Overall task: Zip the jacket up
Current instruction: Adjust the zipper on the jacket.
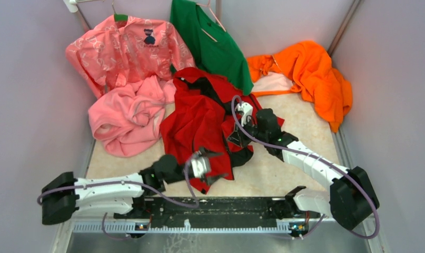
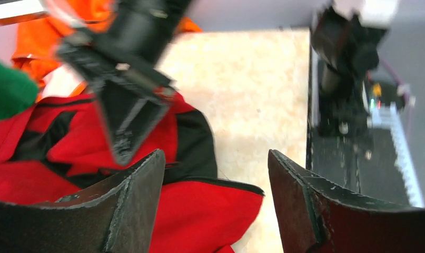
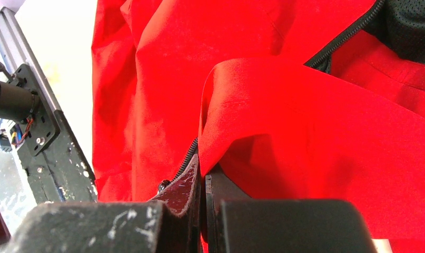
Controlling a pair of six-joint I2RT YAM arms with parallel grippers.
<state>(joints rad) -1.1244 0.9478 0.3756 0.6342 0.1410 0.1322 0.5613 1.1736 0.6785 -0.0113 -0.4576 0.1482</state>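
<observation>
1 jacket (image 1: 197, 121); L gripper (image 2: 215, 156) wide, R gripper (image 3: 202, 176) tight on it.

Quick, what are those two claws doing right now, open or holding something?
Left gripper: open, holding nothing.
Right gripper: closed, pinching the jacket at its edge.

Robot lab test cell, not a home: pale bench (image 1: 305, 118) boxed in by bare grey walls (image 1: 31, 105), left arm (image 1: 105, 192) and right arm (image 1: 315, 163) cabled and bolted to a black rail (image 1: 226, 216) at frame bottom, pink shirt (image 1: 126, 50) and green top (image 1: 210, 42) hung on hangers at top.
</observation>
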